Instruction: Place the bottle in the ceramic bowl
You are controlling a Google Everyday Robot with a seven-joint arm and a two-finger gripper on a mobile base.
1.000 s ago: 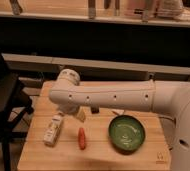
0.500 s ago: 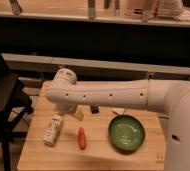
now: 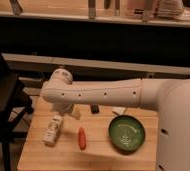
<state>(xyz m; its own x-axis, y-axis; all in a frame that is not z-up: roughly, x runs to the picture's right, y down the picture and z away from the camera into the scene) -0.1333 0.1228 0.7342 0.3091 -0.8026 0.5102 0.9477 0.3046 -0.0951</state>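
The bottle, pale with a whitish label, lies on the wooden table at the left. The ceramic bowl, dark green with a shiny lighter inside, sits on the right of the table and holds nothing. My white arm reaches across from the right above the table. The gripper hangs below the arm's left end, just above and to the right of the bottle's top and apart from it.
An orange carrot-like stick lies between the bottle and the bowl. A small dark object and a bit of a white thing show at the table's back under the arm. A dark chair stands left of the table.
The arm has swung a little to the left and down, bringing its end closer to the bottle. The bottle, the stick and the bowl have not moved.
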